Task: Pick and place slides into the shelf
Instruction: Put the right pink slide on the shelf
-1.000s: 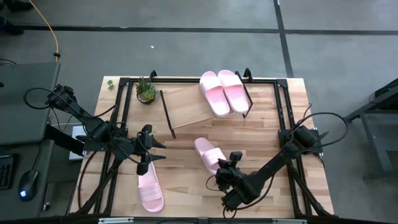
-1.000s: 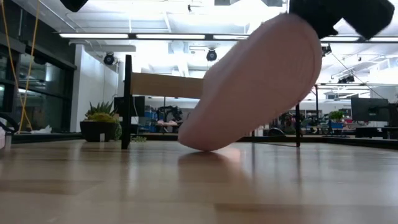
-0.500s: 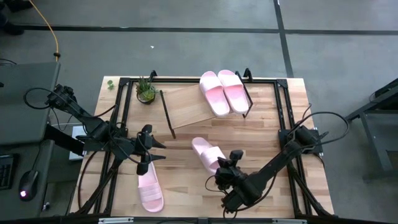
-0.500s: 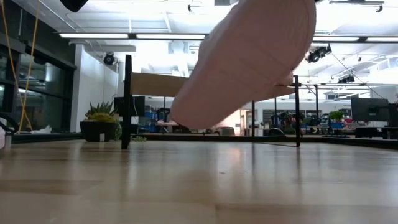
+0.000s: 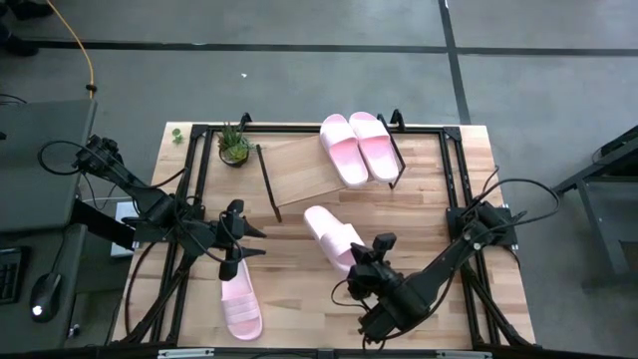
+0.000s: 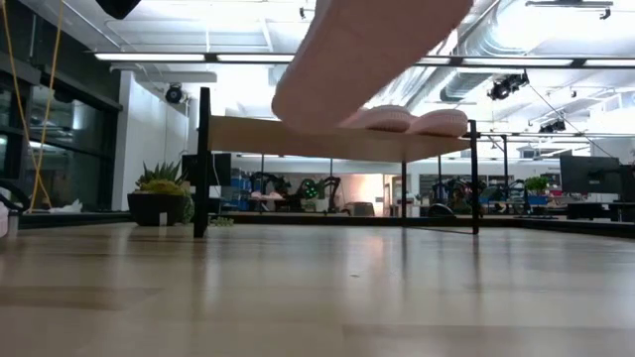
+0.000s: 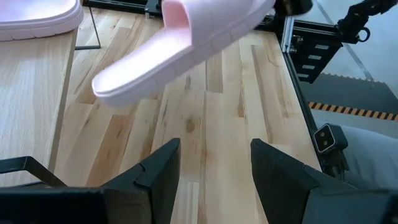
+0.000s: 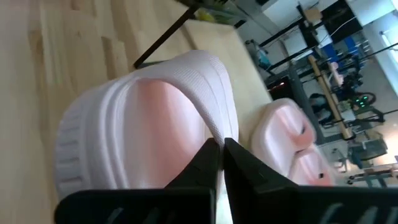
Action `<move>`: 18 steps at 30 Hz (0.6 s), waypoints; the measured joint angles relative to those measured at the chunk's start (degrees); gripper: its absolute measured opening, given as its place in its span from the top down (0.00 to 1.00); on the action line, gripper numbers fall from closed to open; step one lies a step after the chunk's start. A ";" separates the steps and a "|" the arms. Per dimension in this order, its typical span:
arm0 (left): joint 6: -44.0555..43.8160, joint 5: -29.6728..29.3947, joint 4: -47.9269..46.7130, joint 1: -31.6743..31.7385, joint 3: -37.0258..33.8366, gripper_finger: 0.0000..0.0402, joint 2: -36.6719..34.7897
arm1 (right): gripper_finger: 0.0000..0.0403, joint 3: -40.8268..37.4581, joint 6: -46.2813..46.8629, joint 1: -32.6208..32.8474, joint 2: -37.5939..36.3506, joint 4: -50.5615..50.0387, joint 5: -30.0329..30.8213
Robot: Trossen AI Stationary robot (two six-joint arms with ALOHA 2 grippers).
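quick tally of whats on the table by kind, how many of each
slides: 4 (held by right gripper, one by left gripper, two on the shelf)
shelf: 1
potted plant: 1
total: 6

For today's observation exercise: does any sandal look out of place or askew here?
One slide lies alone on the table by the idle left pincer. Another slide hangs tilted in the right pincer, off the table.
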 joint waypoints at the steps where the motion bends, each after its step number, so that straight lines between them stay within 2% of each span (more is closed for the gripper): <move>1: 0.00 -0.02 0.00 0.00 0.00 0.55 0.00 | 1.00 0.83 -0.04 0.00 0.00 -0.97 0.46; 9: 0.00 -2.18 0.07 0.00 0.00 0.55 0.00 | 1.00 2.67 -4.99 -1.22 -0.04 -3.12 4.97; 18: 1.19 -2.26 0.29 0.00 0.00 0.55 0.00 | 1.00 2.67 -11.24 -7.55 -0.04 -3.16 7.28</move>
